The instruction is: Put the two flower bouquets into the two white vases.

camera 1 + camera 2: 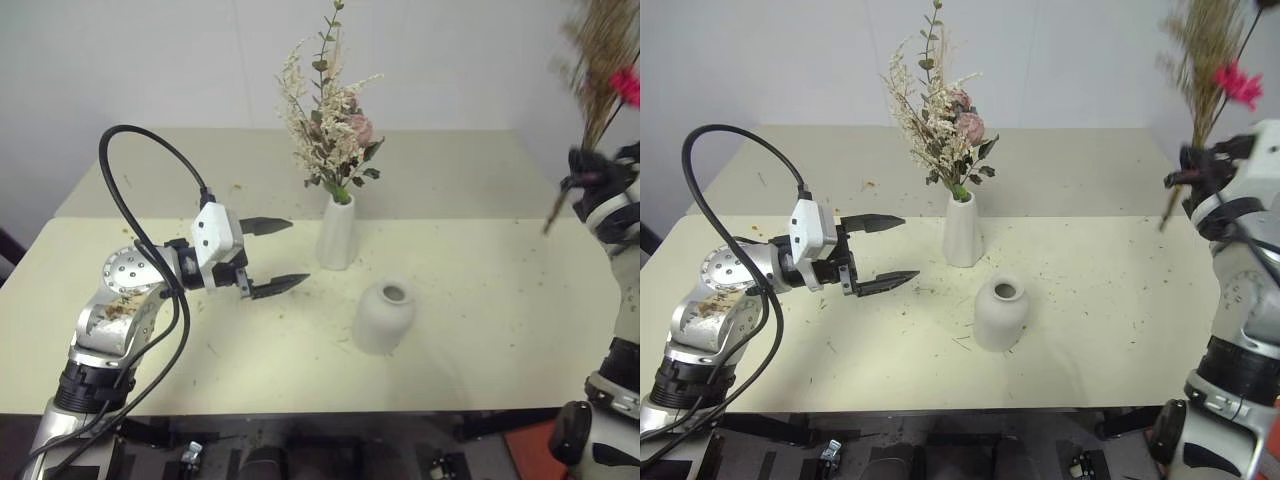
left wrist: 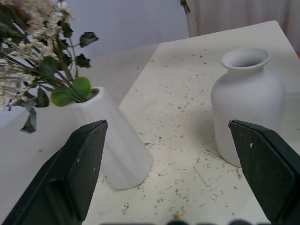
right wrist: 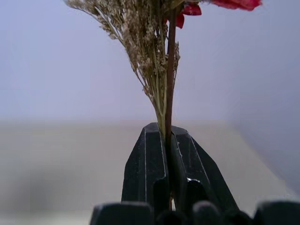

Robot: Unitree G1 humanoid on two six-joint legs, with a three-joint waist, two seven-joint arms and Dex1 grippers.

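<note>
The cream-white bouquet (image 1: 333,130) with a pale pink rose stands in the tall slim white vase (image 1: 336,233) at the table's middle. In front of it and slightly right, the short squat white vase (image 1: 383,316) is empty. My left gripper (image 1: 277,256) hovers open just left of both vases, pointing toward them, with nothing between its fingers. At the far right, raised above the table, my right gripper (image 1: 583,172) is shut on the stems of the tan feathery bouquet (image 1: 1210,50) with a pink-red flower, its heads pointing up. The right wrist view shows the stems (image 3: 168,108) clamped between the fingers.
The cream table (image 1: 480,330) is strewn with dried plant crumbs. A black cable (image 1: 130,200) loops above my left arm. Below the table's front edge lies the dark floor with some equipment.
</note>
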